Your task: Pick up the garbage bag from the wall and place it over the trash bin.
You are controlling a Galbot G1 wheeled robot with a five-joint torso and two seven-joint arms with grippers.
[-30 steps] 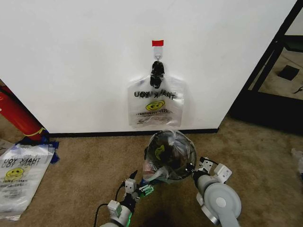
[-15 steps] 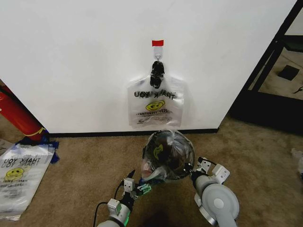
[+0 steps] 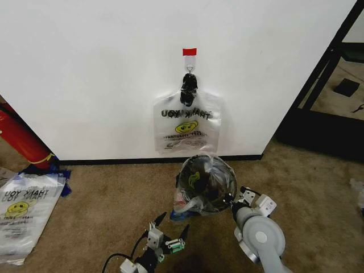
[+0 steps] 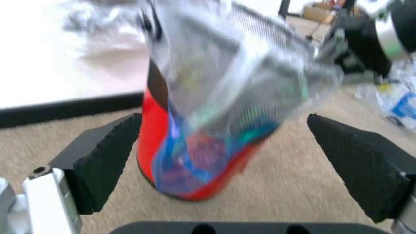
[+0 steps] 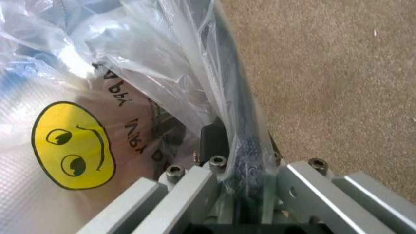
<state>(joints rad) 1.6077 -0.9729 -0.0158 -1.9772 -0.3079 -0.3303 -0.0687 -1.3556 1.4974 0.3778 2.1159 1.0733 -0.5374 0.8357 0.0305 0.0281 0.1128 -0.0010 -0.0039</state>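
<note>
- From the head view, on the carpet near the wall (image 3: 85,68), stands one bin (image 3: 206,185) with a bag (image 3: 199,181) draped over its mouth and hanging down its left side. A second bag (image 3: 186,124) hangs from the black clip (image 3: 188,88) under the red tape (image 3: 189,52), and a third (image 3: 23,213) lies flat on the floor at far left, with another crumpled at far right: at least four bags in all, one bin, one clip. The left tool (image 3: 169,226) sits just near of the bin, fingers spread and empty. The right tool (image 3: 234,200) is at the bin's right rim. A red cylinder (image 3: 20,139) leans at the left wall.
- Through the left wrist view, the bin (image 4: 195,161) with its red base stands between the two black foam pads (image 4: 104,158), which are released and touch nothing. Film (image 4: 234,83) slumps loosely over the mesh wall, so I judge it very light, limp and slippery, apt to slide off or tear on the rim.
- At the right wrist view, the right tool (image 5: 244,178) is clenched on the bin's dark rim with the bag (image 5: 130,73) pinched against it; one yellow smiley (image 5: 73,145) shows. My judgement: the film is best held at its hem or a bunched edge, never mid-panel, where it would only stretch.
</note>
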